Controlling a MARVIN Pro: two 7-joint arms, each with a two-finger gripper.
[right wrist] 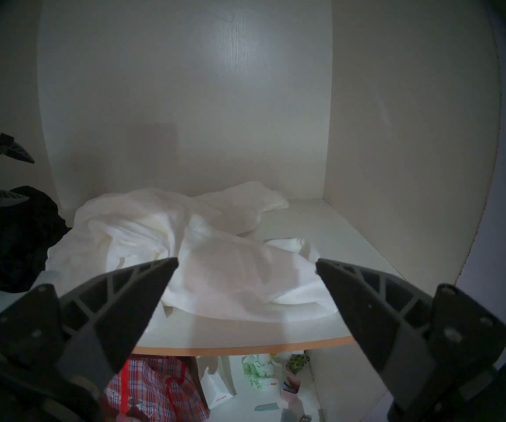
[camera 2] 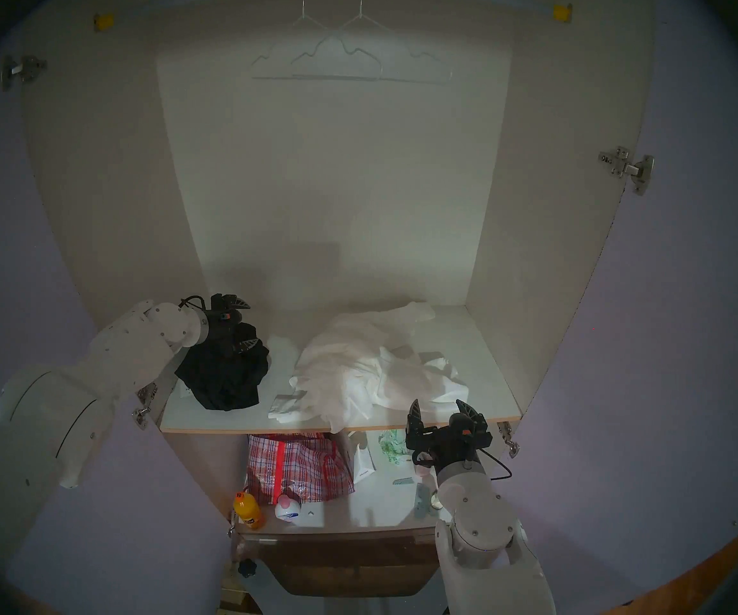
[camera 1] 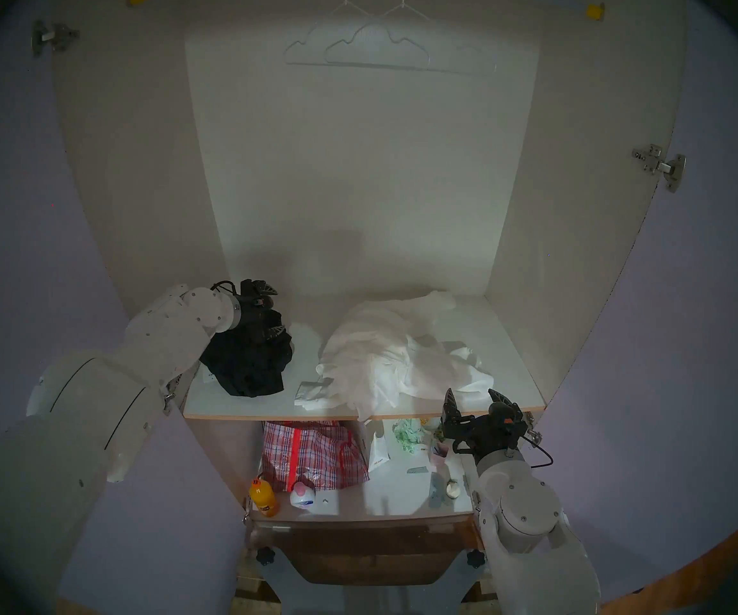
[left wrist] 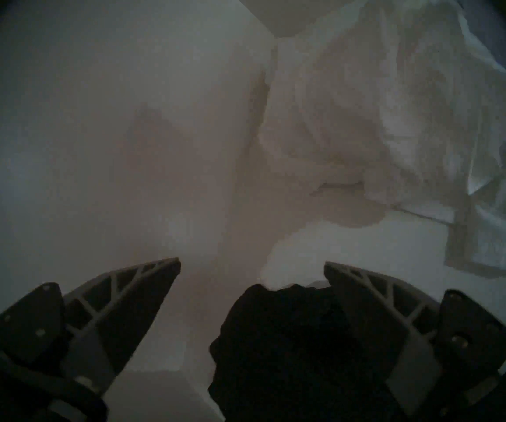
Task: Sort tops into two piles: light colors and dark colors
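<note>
On the cupboard's upper shelf (camera 1: 269, 407) a bunched black top (camera 1: 247, 361) (camera 2: 225, 374) lies at the left. A larger heap of wrinkled white tops (camera 1: 385, 356) (camera 2: 358, 370) (right wrist: 185, 238) takes up the middle and right. My left gripper (camera 1: 275, 310) (left wrist: 251, 263) is open, turned on its side over the black top (left wrist: 291, 336). The cloth rises between the fingers, against the lower one. In front of the shelf's right edge my right gripper (camera 1: 471, 394) (right wrist: 247, 261) is open and empty, pointing at the white heap.
The cupboard's side and back walls close in the shelf. A loose end of cloth lies at the white heap's front. On the lower shelf stand a red-checked bag (camera 1: 314, 454), an orange bottle (camera 1: 263, 498), a white carton (camera 1: 378, 450) and small items. Two hangers (camera 1: 380, 46) hang above.
</note>
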